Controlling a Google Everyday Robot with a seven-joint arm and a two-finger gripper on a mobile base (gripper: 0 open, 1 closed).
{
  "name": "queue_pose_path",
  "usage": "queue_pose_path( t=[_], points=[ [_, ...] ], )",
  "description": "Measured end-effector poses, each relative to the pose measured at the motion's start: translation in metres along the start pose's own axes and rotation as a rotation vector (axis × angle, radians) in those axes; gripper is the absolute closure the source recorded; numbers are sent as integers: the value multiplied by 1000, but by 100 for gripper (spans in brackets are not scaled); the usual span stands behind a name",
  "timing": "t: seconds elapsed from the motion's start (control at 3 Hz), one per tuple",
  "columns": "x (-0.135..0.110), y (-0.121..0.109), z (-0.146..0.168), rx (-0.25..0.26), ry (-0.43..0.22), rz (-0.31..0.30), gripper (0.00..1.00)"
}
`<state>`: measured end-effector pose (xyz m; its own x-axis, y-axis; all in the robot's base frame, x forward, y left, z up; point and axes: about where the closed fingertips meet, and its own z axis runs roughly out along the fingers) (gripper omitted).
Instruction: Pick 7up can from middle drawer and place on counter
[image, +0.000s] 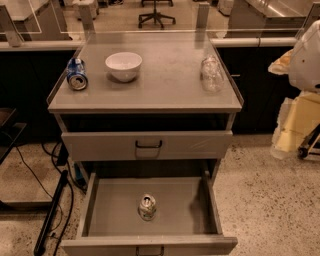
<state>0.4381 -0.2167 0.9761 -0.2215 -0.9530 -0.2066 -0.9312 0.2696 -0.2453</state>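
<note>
The 7up can (147, 207) stands upright on the bare floor of the open middle drawer (185, 210), near the centre, with its silver top facing up. The drawer is pulled fully out at the bottom of the view, below the closed grey drawer front (147, 145). The counter (165, 80) is the light grey cabinet top with a low clear rim. My gripper (295, 125) hangs at the far right edge, beside the cabinet and well away from the can, below a white rounded arm part (309, 55). It holds nothing that I can see.
On the counter stand a blue can on its side (76, 74) at the left, a white bowl (123, 65) left of centre and a clear glass jar (211, 74) at the right. Black cables and a bar (50, 215) lie on the floor to the left.
</note>
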Motion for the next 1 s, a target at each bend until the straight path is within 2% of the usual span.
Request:
queue_pose_path(
  t=[0.33, 0.67, 1.0],
  points=[
    [0, 0, 0, 0, 0, 0, 0],
    [1, 11, 30, -23, -15, 33, 0],
    [-2, 43, 99, -63, -50, 90, 0]
  ],
)
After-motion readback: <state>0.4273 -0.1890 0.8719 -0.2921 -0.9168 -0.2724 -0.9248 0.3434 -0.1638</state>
